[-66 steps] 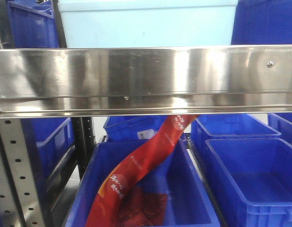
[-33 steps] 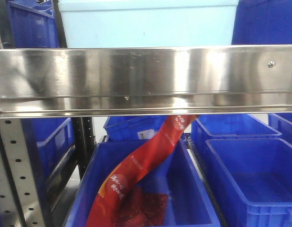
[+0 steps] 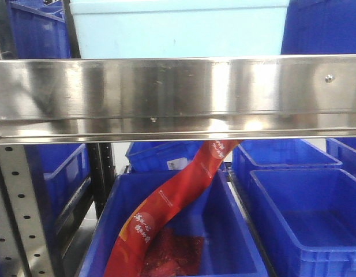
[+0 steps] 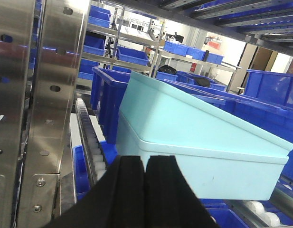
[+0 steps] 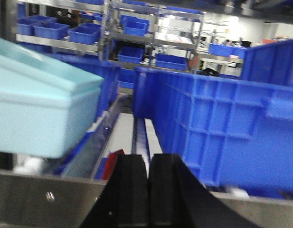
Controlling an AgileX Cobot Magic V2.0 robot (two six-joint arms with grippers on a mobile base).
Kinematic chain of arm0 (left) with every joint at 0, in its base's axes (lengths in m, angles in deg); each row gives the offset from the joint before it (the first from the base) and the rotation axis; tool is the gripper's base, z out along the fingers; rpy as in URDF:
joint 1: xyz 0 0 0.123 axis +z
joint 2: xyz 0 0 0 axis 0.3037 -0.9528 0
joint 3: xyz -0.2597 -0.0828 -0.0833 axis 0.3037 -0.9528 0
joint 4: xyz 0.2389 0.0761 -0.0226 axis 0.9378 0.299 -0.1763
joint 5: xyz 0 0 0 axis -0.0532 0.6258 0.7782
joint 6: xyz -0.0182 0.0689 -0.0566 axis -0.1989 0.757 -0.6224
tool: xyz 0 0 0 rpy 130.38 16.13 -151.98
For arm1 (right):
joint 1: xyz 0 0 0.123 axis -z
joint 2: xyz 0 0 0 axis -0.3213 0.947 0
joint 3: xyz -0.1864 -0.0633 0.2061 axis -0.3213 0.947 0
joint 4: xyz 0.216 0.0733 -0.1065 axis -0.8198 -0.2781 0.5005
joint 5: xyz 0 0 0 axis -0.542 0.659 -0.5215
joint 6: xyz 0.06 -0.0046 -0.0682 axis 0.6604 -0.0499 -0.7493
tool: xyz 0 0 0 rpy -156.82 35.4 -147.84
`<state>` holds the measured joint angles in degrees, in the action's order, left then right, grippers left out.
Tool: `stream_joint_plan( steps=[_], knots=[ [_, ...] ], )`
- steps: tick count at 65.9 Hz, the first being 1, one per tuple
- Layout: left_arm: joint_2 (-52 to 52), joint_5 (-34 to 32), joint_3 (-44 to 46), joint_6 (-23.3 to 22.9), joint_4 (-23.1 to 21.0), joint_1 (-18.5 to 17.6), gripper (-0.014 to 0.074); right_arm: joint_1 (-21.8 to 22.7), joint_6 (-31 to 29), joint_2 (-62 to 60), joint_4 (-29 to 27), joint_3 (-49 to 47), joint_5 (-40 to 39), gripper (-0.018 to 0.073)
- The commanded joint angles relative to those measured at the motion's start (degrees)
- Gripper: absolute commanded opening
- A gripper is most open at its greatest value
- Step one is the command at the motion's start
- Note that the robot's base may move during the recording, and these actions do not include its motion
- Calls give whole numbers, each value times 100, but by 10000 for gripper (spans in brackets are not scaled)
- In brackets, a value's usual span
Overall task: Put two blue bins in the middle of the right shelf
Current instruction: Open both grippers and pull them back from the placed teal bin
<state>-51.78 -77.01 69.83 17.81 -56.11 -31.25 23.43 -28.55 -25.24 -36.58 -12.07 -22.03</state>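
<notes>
While a blue bin [image 5: 222, 128] stands on the shelf at the right of the right wrist view, a pale bin [image 4: 193, 142] sits beside it to the left, tilted. Both grippers, left [image 4: 146, 190] and right [image 5: 148, 190], have their fingers pressed together, holding nothing. Below the steel rail [image 3: 178, 95], a red bag [image 3: 166, 213] leans in another blue bin [image 3: 235, 248].
</notes>
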Motion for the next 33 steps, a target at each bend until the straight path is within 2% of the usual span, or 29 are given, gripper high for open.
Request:
stream_joint_plan(
  steps=[1,14,33],
  knots=[
    [32,-100,-1,16,10,-35,-111,198,-187,-492,-122,509,-101,-166],
    [32,-100,-1,16,10,-35,-111,196,97,-1329,-105,1548,-59,-166],
    [46,-120,-1,16,10,-35,-111,25,108,-1329,-94,1557,70,-166]
  ],
)
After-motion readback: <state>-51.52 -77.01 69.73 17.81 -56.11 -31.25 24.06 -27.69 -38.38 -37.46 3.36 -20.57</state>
